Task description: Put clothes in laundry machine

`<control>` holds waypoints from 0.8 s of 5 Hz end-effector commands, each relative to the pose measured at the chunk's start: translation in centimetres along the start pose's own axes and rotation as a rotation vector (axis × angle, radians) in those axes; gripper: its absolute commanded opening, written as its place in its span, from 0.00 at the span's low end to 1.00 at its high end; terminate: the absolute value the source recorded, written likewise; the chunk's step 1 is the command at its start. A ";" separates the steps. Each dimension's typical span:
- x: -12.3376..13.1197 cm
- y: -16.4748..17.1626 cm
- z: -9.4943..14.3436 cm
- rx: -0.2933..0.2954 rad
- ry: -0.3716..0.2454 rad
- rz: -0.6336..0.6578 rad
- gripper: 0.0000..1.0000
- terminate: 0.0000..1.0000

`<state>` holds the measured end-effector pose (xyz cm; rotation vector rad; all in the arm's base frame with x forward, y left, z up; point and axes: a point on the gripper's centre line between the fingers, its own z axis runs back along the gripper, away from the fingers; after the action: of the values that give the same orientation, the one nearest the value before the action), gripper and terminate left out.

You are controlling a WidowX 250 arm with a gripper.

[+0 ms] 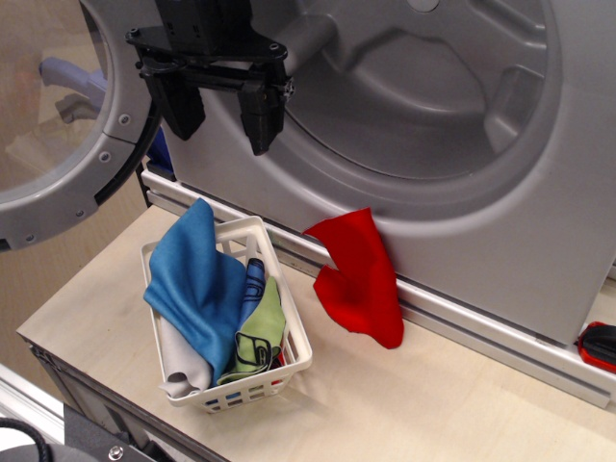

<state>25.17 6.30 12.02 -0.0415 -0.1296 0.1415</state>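
Observation:
My gripper (223,114) hangs open and empty at the upper left, in front of the left rim of the laundry machine (500,221), above the basket. The drum mouth (414,87) is wide open, and the round door (58,115) is swung out to the left. A red cloth (361,279) hangs from the machine's lower front lip down onto the table. A white lattice basket (294,351) holds a bright blue cloth (197,279), a light green cloth (260,332), a whitish-grey cloth (178,371) and a dark blue piece (253,279).
The wooden table (404,404) carries the basket at its left. A red and black object (599,345) sits at the right edge by the machine's base. A metal rail (481,332) runs along the machine's foot.

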 end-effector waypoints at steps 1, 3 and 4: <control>0.0 0.0 0.0 0.000 0.000 0.000 1.00 0.00; -3.9 -1.6 -2.5 -0.033 0.084 0.118 1.00 0.00; -5.4 -1.5 -4.8 -0.018 0.114 0.119 1.00 0.00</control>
<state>20.06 3.88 5.78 -0.0739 0.0084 0.2703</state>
